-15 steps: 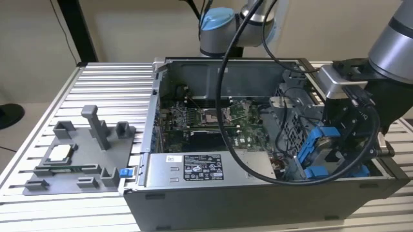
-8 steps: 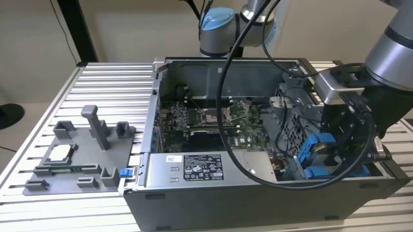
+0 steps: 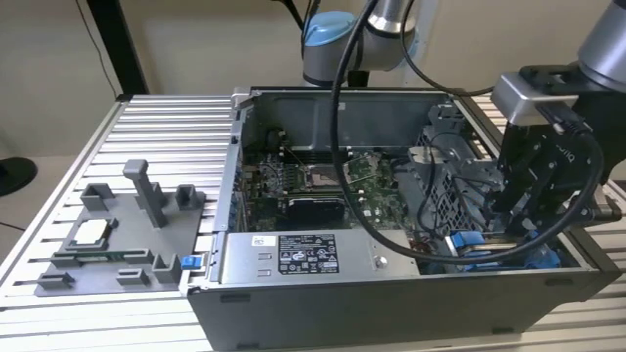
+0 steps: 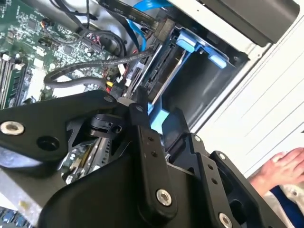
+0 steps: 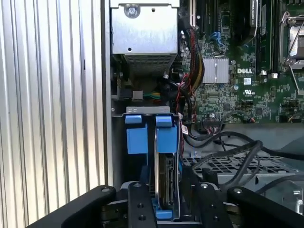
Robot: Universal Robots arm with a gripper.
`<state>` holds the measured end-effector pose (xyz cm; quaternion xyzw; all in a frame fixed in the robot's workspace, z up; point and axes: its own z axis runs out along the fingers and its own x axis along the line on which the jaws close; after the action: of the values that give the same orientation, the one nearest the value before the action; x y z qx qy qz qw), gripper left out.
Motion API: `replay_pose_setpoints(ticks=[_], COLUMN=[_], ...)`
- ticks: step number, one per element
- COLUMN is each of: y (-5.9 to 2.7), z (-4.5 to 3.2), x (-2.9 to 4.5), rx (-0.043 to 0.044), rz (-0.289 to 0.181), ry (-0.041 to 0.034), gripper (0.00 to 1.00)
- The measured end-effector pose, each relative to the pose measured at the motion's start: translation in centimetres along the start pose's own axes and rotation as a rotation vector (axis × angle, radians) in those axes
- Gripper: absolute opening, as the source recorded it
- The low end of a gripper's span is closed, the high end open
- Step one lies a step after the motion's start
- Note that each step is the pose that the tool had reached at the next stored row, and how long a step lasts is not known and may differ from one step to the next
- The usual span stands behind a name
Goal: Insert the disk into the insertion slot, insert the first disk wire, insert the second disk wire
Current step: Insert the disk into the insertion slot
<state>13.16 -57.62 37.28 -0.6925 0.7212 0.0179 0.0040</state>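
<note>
One arm, one gripper (image 3: 523, 231), reaching down into the open computer case (image 3: 391, 308) at its corner on the exterior view's right. The case sits on a slatted metal table (image 3: 157, 139).

Fingers (image 5: 139, 204) are open around the disk (image 5: 167, 166). In the first wrist view a black finger stands beside each flat side, with the blue carrier frame free between them.

The disk stands on edge, upright, partly down in the insertion slot (image 4: 209, 80) and against one side of the bay. The grey cavity beside it is open, with blue rails along the rim.

In the second wrist view a blue flat cable (image 4: 142, 9) and a black connector (image 4: 161, 29) sit just beside the disk's end. I cannot tell whether either is plugged in.

- **Power-supply box:** the grey labelled power-supply box (image 3: 293, 257) lies along the case wall nearest the exterior camera, with the motherboard (image 3: 323, 180) beyond it.
- **Cage:** a perforated metal cage (image 5: 228, 166) sits next to the bay, with black cables draped across it.
- **Fixture:** a grey parts fixture (image 3: 108, 242) lies on the table beside the case, on the exterior view's left.
- **Person:** a person's hand (image 4: 285, 168) lies over the slats outside the case, near the gripper.
</note>
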Motion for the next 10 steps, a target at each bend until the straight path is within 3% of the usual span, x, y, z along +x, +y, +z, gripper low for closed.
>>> replay_pose_setpoints(ticks=[6, 10], y=[0.04, 0.05], z=[-2.4, -2.48], x=[-0.08, -0.1], rx=[0.0, 0.0], rz=[0.0, 0.0], ry=[0.0001, 0.0001], gripper=[1.0, 1.0])
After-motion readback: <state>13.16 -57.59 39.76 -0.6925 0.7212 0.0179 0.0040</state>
